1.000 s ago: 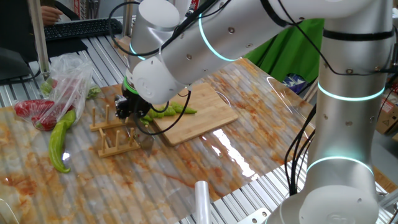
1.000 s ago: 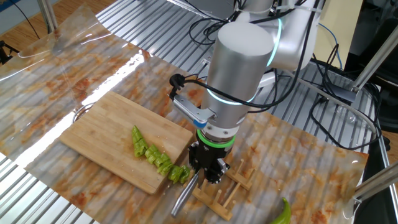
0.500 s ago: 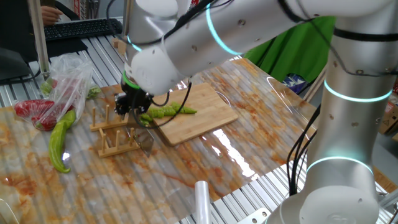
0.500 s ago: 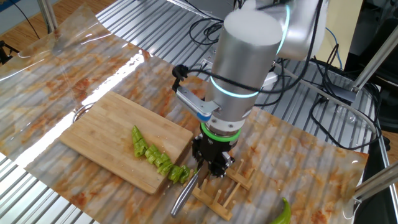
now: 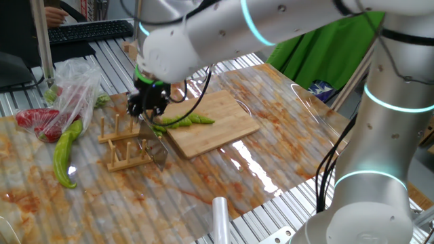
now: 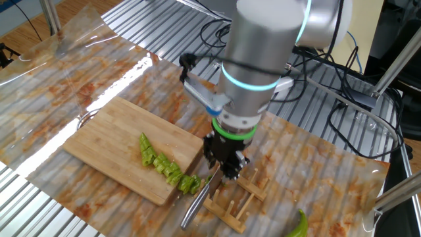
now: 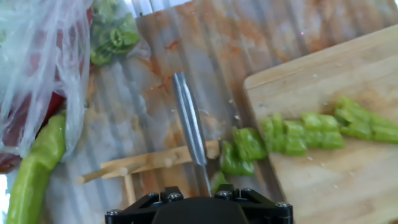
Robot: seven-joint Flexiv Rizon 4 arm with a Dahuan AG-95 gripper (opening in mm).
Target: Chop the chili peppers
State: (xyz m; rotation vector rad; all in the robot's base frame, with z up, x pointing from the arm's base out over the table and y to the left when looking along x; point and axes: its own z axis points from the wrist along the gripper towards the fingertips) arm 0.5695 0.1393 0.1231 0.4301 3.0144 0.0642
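The chili peppers (image 5: 182, 122) lie cut into short green chunks in a row from the middle of the wooden cutting board (image 5: 220, 115) out over its edge, also seen as chili chunks (image 6: 168, 170) (image 7: 298, 132). A metal knife (image 6: 195, 201) (image 7: 189, 121) leans in the wooden slotted rack (image 6: 238, 201) beside the board, its handle down on the table. My gripper (image 6: 222, 172) (image 5: 147, 112) hangs just above the rack and knife, open, with nothing in it. In the hand view only the base of the gripper (image 7: 199, 198) shows, right over the knife.
A thick pale-green pepper (image 5: 64, 152) (image 7: 30, 177) lies left of the rack (image 5: 125, 146). A clear plastic bag with red peppers (image 5: 47, 112) (image 7: 37, 68) sits behind it. A white roll (image 5: 220, 215) stands at the table's front edge. The cutting board (image 6: 112, 138) holds only the chunks.
My gripper has lifted up and away from the rack, jaws spread. The knife stays where it was, resting in the rack. The chili chunks have not moved.
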